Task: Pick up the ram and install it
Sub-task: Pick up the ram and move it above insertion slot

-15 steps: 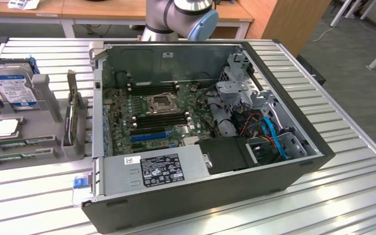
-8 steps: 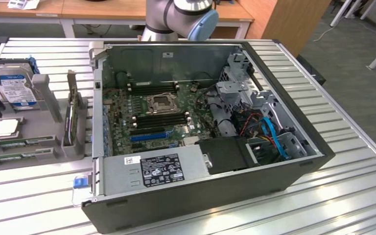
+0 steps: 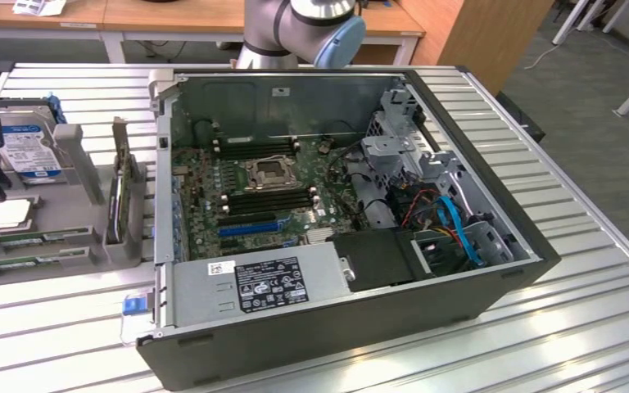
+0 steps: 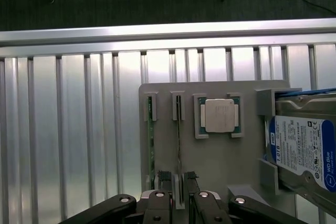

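Two jaws stand partly open, straddling the ram (image 4: 178, 145) on edge in the grey tray (image 4: 220, 156).

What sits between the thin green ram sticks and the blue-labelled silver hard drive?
A square silver-lidded processor chip, in its own frame on the grey tray, between the ram sticks and the hard drive; wrist view.
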Action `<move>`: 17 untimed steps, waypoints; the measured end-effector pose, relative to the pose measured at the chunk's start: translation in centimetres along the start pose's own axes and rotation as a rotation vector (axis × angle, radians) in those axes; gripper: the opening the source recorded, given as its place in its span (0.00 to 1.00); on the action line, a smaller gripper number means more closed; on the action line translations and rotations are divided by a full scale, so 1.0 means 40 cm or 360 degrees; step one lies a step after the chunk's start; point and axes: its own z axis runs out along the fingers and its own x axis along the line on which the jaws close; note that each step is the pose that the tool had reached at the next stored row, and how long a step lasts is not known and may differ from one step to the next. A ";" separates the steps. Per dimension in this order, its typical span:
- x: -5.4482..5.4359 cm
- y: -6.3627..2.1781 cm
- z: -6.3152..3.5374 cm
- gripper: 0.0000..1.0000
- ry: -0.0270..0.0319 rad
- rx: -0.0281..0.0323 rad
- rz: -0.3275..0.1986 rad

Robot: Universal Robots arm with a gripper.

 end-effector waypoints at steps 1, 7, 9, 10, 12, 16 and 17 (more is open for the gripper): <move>0.000 0.000 0.002 0.24 0.00004 0.00002 0.0000; 0.000 0.000 0.012 0.24 0.00020 0.00002 0.0000; 0.000 -0.001 0.016 0.24 0.00022 0.00003 0.0000; 0.000 -0.001 0.017 0.24 0.00024 0.00003 0.0000; 0.000 -0.001 0.021 0.24 0.00028 0.00002 0.0000; 0.000 -0.001 0.027 0.24 0.00042 0.00004 0.0000; 0.000 -0.001 0.028 0.24 0.00047 0.00004 0.0000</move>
